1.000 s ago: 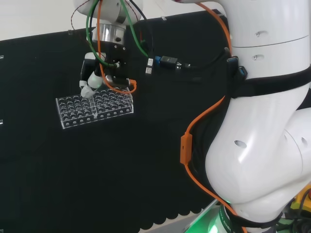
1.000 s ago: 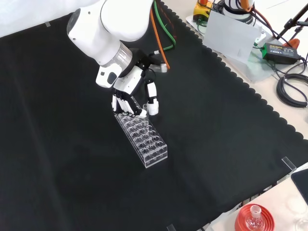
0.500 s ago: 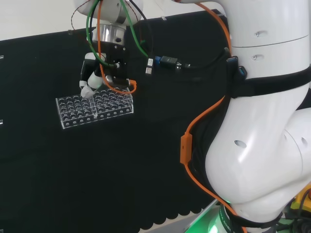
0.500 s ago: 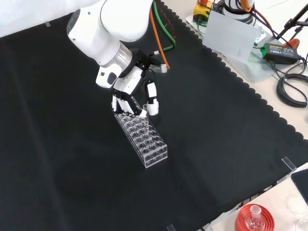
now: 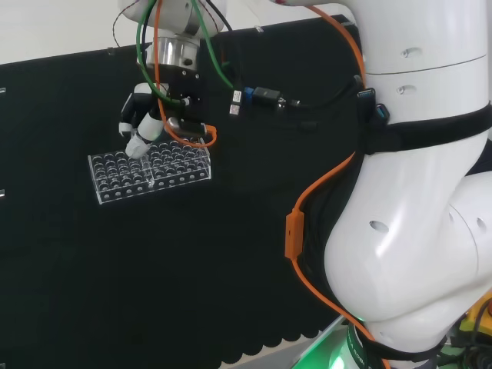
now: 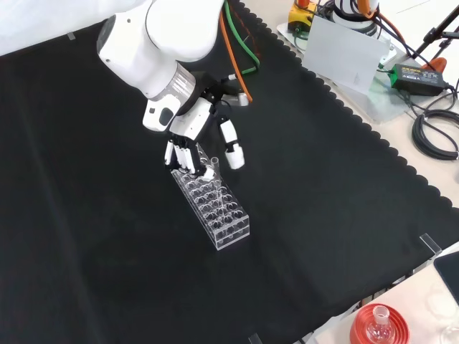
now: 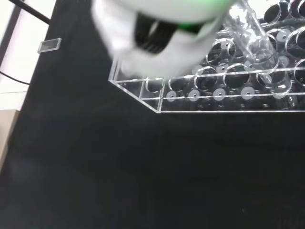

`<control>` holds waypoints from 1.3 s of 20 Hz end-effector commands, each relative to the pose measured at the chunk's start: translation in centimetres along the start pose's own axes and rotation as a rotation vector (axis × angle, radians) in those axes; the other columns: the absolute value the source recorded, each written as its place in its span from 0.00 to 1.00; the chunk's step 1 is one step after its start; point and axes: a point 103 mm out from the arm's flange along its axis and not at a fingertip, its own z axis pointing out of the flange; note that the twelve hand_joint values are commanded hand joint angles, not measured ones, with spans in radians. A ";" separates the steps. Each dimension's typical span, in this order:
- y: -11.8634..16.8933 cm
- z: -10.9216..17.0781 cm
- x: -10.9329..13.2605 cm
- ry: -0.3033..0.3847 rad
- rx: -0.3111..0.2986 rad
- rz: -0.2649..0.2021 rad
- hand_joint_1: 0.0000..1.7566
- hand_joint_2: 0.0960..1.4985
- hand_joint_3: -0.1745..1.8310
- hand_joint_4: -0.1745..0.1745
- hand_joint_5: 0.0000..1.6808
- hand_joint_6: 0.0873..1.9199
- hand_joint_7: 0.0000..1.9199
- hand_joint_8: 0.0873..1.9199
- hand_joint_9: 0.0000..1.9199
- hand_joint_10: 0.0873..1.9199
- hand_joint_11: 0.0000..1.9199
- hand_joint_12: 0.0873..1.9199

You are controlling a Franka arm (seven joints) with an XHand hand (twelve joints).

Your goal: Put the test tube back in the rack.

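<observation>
On my front view the cloth [image 6: 308, 215] spreads wide; the clear rack [image 6: 211, 208] sits near centre, running toward 5 o'clock. My hand [image 6: 197, 136] hangs over its 11 o'clock end, fingers spread apart, holding nothing. The tube [image 6: 213, 166] stands in a hole there. I judge it light, slick, breakable glass; best pinched near its rim

No legible text, labels, numbers or signs noted on the rack or tube in the head, front or wrist views.
</observation>
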 end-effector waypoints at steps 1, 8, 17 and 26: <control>-0.5 -0.4 0.3 0.032 -0.040 -0.040 0.67 0.27 0.48 0.68 0.34 0.45 0.41 0.37 0.35 0.41 0.10 0.80; -1.8 -2.8 0.9 -0.033 -0.077 -0.039 0.66 0.26 0.47 0.68 0.30 0.43 0.37 0.38 0.32 0.43 0.07 0.81; -6.0 -10.7 3.8 -0.104 -0.202 -0.091 0.66 0.26 0.47 0.68 0.30 0.42 0.37 0.39 0.30 0.43 0.06 0.81; -10.7 -15.9 5.6 -0.163 -0.322 -0.092 0.66 0.26 0.47 0.69 0.30 0.42 0.36 0.38 0.29 0.43 0.05 0.81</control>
